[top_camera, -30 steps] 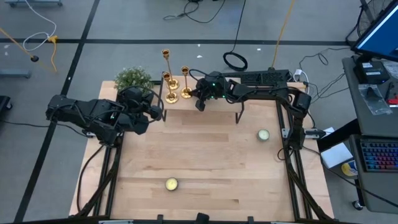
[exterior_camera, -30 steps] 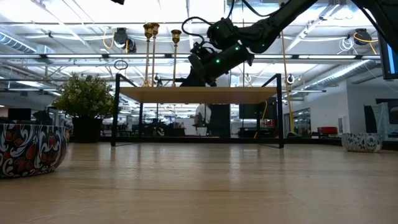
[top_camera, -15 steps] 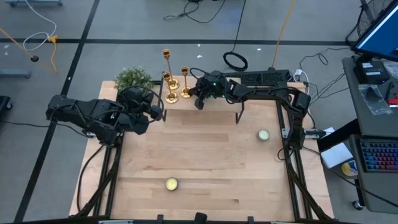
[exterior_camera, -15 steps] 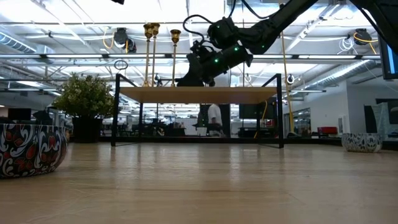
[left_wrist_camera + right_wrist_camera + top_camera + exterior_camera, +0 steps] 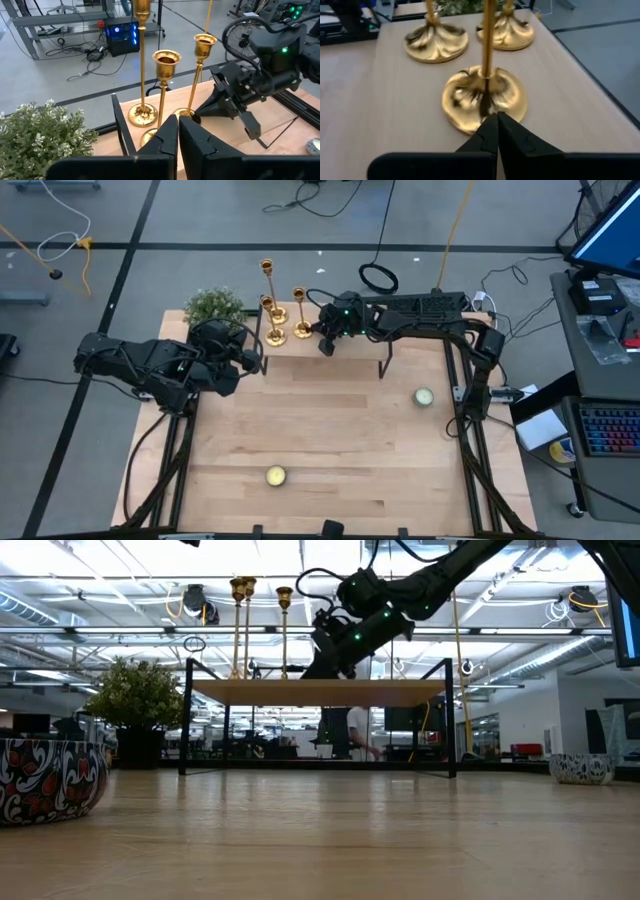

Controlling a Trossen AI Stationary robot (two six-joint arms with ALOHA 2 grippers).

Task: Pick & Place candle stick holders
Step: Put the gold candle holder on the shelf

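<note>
Currently right gripper [image 5: 323, 345], fingers pressed together, is hovering beside three candle stick holders [image 5: 283, 315]; left gripper [image 5: 252, 362], likewise together, is waiting near plant [image 5: 213, 306].

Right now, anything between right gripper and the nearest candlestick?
Nothing: right wrist view shows the shut right gripper at the nearest candlestick base, only bare shelf around.

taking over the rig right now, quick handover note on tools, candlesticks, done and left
Right tool: shut, holding nothing, tips at the base of the nearest candlestick on the raised shelf.
Left tool: shut, holding nothing, waiting by the plant.
Candlesticks: all three upright, clustered at the shelf's left end.
Done: all three standing together on the shelf.
Left: at most a small nudge to the nearest one, then back away.
</note>
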